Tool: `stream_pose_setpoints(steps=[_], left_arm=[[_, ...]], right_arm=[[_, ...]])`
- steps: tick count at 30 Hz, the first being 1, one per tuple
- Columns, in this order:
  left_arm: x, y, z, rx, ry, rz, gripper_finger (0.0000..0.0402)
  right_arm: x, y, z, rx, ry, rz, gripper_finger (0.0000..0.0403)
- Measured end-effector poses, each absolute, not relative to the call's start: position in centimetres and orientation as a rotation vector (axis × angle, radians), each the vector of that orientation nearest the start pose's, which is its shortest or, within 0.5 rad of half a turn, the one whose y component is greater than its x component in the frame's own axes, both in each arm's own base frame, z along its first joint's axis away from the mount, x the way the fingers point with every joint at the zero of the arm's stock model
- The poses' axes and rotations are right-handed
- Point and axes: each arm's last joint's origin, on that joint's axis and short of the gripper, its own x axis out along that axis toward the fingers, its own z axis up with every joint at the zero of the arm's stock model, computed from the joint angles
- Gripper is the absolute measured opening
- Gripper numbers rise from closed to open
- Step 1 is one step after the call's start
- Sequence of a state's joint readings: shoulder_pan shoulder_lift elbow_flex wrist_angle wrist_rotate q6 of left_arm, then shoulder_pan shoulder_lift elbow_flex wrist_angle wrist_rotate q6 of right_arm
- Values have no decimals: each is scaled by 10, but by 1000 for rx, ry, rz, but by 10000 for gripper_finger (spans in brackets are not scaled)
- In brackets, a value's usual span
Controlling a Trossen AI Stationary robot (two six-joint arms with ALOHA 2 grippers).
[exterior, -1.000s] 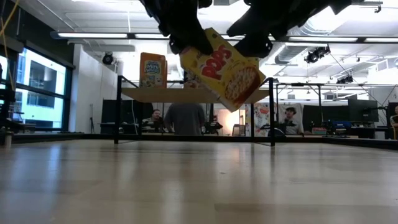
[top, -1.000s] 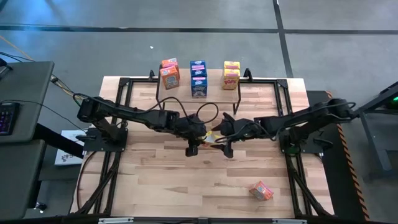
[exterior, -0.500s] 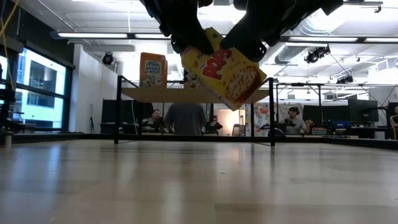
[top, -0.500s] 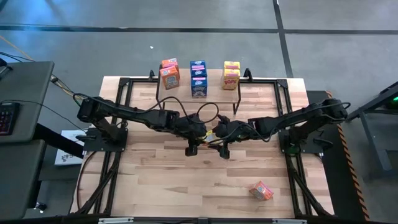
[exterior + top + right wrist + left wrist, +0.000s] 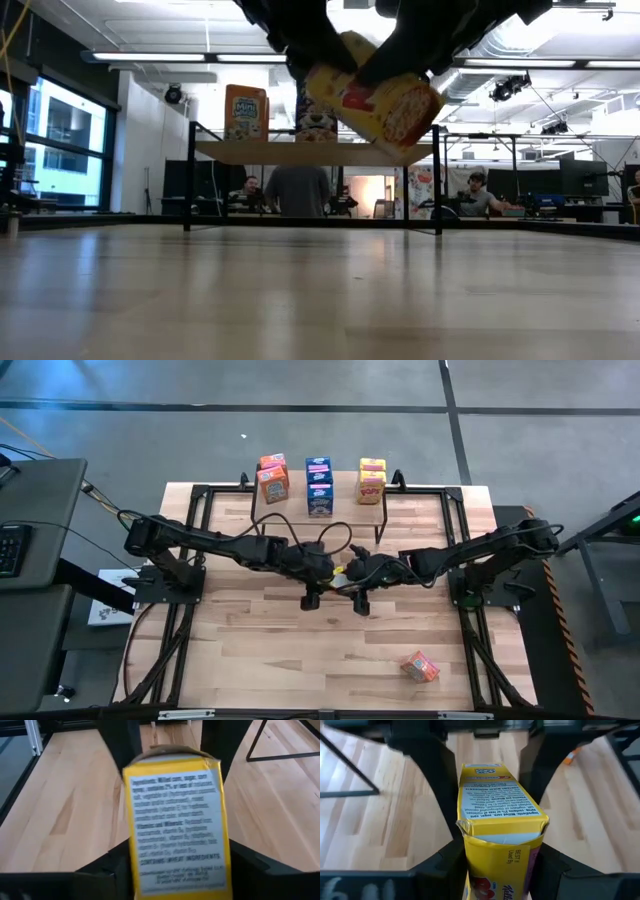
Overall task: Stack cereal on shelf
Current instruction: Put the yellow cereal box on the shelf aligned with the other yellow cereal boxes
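The wooden tabletop (image 5: 300, 650) carries the shelf (image 5: 318, 510) at its far edge, loaded with orange, blue and yellow cereal boxes. Above the tabletop centre, the left claw (image 5: 497, 865) and right claw (image 5: 175, 870) each pinch opposite ends of one yellow cereal box (image 5: 375, 95), held tilted, clear of the surface. In the high view this box is almost hidden by both claws. A single orange cereal box (image 5: 420, 666) lies near the right front corner.

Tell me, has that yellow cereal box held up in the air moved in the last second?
Yes. The yellow cereal box has tipped flatter and risen slightly against the shelf behind it.
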State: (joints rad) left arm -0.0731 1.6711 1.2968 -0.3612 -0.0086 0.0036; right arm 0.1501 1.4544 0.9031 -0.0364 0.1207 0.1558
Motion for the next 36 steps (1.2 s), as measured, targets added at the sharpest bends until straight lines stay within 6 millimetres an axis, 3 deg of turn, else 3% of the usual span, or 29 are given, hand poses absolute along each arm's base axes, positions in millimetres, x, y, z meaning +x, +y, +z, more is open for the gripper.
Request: stream_pose_setpoints(steps=[7,15,29,36], left_arm=[[368,-27,268,3,726,-80,152],[368,-26,269,-2,722,-77,157],[369,-22,270,-26,712,-59,245],[358,-19,292,-18,647,-52,246]], right_arm=[[306,44,235,83,589,10,161],[306,44,235,85,590,13,182],[306,44,234,103,594,6,167],[301,42,238,87,604,-34,167]])
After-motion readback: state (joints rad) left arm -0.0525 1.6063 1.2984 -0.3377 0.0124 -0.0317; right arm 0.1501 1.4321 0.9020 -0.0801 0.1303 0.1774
